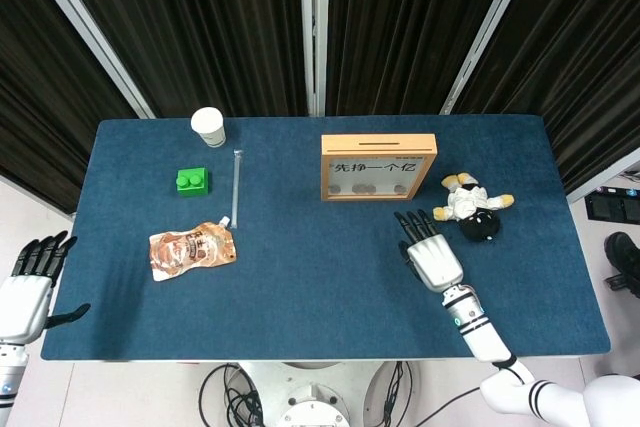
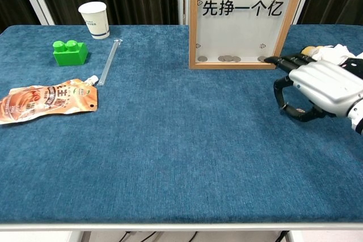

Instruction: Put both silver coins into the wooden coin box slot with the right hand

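Chest view showed the right hand hovering palm-down over the blue table, just in front of and to the right of the wooden coin box. Its fingers were stretched forward toward the box's lower corner while the thumb curled underneath; a silver coin was partly visible at that curl. Several coins lay inside the box behind its clear front, at the bottom.

From the head view the right hand lay below the box, whose slot ran along its top edge, and near the plush toy. The left hand hung off the table's left edge, fingers spread, holding nothing.

Judging by this, the step in hand was either picking up a coin or beginning to carry one. The next move would call for lifting the hand above the box's top edge, turning the coin edge-on over the narrow slot, and releasing it cleanly.

Elsewhere stood a paper cup, a green building block, a clear tube and a snack pouch, all well apart from the work.
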Available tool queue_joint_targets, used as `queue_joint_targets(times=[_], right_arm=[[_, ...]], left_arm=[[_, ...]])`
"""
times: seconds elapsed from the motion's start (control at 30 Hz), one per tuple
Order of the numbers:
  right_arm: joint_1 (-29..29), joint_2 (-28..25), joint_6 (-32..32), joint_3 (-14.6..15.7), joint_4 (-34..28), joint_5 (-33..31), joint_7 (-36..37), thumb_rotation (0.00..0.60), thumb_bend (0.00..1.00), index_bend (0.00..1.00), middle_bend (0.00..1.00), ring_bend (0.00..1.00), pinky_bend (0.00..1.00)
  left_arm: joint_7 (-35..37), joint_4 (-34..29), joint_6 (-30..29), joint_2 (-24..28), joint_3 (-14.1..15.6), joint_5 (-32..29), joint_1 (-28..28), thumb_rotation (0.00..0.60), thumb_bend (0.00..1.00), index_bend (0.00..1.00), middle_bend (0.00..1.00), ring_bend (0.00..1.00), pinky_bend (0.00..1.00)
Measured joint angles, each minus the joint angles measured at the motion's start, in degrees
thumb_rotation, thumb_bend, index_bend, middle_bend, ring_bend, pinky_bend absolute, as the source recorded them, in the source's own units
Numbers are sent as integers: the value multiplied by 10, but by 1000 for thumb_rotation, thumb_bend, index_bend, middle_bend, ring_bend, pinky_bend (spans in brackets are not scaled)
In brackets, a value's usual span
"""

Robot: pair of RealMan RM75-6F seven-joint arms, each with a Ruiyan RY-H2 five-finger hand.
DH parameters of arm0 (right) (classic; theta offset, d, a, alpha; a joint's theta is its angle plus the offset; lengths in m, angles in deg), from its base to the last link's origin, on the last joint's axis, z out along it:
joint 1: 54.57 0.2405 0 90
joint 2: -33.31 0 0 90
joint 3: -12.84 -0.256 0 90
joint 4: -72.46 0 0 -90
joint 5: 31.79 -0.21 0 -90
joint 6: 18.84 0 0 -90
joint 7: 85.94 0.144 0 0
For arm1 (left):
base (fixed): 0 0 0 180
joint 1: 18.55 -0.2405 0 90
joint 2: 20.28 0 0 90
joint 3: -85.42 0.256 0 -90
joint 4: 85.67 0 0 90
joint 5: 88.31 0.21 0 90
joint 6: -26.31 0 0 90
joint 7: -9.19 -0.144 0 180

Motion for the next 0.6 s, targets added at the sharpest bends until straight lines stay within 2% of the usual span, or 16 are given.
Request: queue_joint_targets(times=[0.2, 0.37, 0.5, 0.6], right_arm=[[-1, -32, -36, -10, -63, 13, 9, 600, 369, 718, 6, 0, 0], [2, -86, -78, -35, -165, 31, 0, 600, 367, 726, 7, 0, 0], [13, -134, -90, -77, -248, 30, -40, 600, 366, 737, 7, 0, 0], [31, -162, -84, -120, -296, 10, -79, 600, 366, 740, 7, 0, 0]], left_arm=[[1, 1, 0, -1, 1, 1, 0, 600, 23, 48, 7, 0, 0], [3, 1, -4, -1, 1, 3, -1, 600, 23, 48, 7, 0, 0], [5, 0, -8, 0, 1, 6, -1, 600, 23, 48, 7, 0, 0], [6, -1, -11, 1, 1, 8, -2, 600, 22, 48, 7, 0, 0]])
